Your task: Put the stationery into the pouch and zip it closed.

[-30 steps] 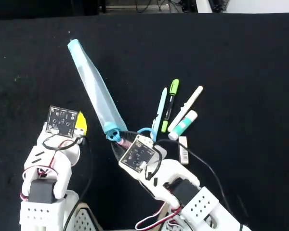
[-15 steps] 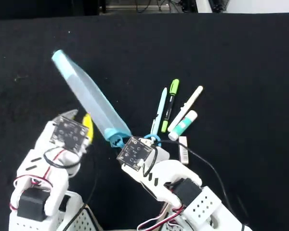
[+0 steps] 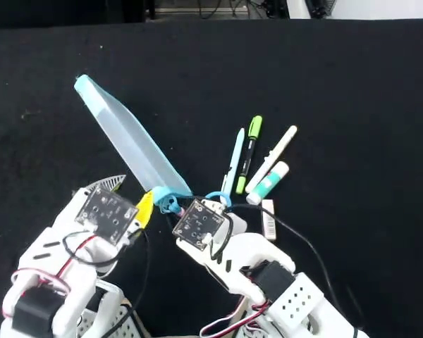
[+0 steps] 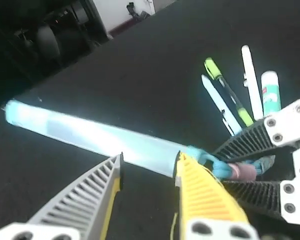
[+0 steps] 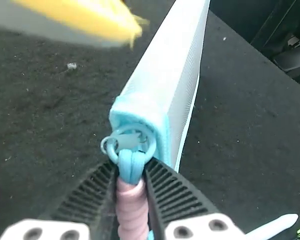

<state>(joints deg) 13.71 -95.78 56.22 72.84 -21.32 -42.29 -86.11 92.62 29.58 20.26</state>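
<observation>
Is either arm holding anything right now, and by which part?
The right tool is shut on the pouch's pull strap, at the zipper end. The left tool is open beside the pouch, holding nothing.

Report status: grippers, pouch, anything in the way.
Right gripper shut on zipper pull. Left gripper open, at the zip end of the pouch. Pouch held up off the table at the zip end, stationery outside it. Nothing lies on the pouch.

One pouch, three pens, one glue stick, one white block.
</observation>
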